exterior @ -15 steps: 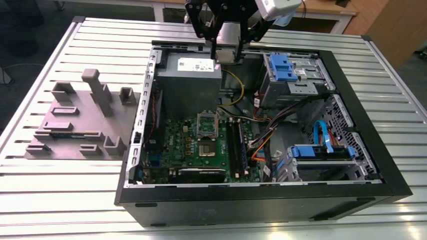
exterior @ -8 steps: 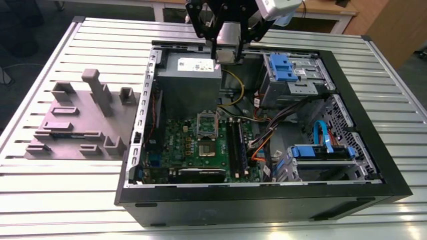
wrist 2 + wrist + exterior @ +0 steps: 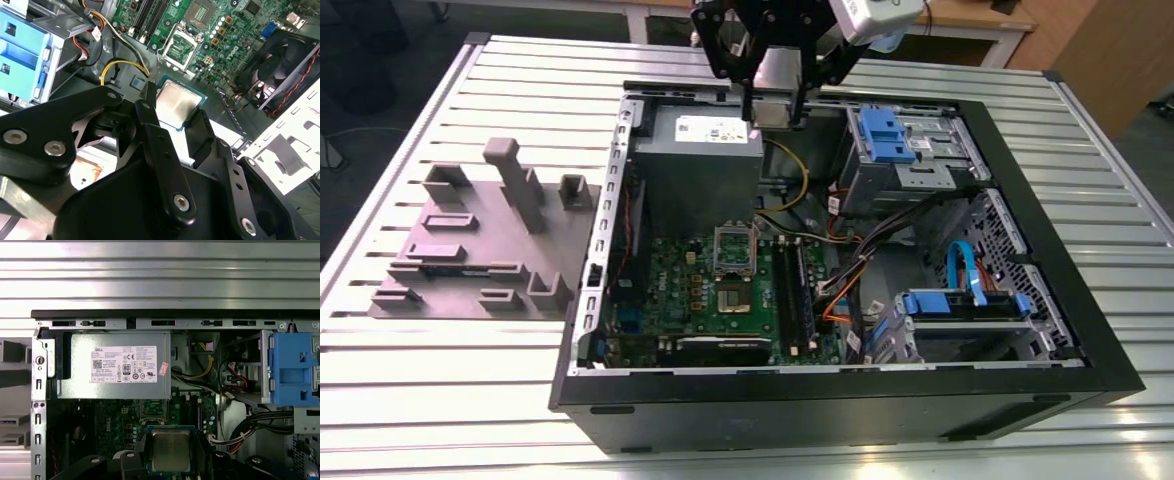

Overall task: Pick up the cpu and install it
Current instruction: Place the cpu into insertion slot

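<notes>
Upper centre of the exterior view: I hang over the open case [image 3: 854, 405], near its power supply [image 3: 700, 170], my gripper [image 3: 774, 118] clamped on the cpu [image 3: 171, 450] by two edges. Keeping it level and squared to the socket [image 3: 731, 300], lower centre, likely matters most. Yellow cables [image 3: 781, 170] and memory sticks [image 3: 794, 290] crowd the way.

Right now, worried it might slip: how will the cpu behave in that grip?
The cpu is a thin flat plate, so probably stiff and light. Its smooth metal top looks slick; the fingers pinch only its edges, so it might twist.
</notes>
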Controlling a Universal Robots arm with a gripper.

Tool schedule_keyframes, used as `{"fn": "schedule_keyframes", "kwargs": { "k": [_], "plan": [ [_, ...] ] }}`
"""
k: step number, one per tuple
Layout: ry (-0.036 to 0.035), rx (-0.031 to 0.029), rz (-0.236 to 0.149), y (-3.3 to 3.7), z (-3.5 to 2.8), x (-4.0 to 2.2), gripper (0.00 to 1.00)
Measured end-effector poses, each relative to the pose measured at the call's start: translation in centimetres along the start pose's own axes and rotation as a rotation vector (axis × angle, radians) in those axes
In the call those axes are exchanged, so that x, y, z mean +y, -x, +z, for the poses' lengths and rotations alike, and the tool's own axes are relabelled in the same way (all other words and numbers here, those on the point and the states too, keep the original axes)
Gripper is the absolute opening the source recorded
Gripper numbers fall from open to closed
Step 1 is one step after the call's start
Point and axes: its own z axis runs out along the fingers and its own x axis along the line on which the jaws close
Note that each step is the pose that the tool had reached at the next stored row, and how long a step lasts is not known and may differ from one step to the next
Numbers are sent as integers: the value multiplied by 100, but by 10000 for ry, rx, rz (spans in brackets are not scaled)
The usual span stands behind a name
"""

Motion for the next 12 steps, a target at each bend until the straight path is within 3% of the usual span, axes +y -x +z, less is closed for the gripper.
{"fn": "schedule_keyframes", "kwargs": {
  "k": [12],
  "plan": [
    [-17,-2,7,0,148,-13,47]
  ]
}}
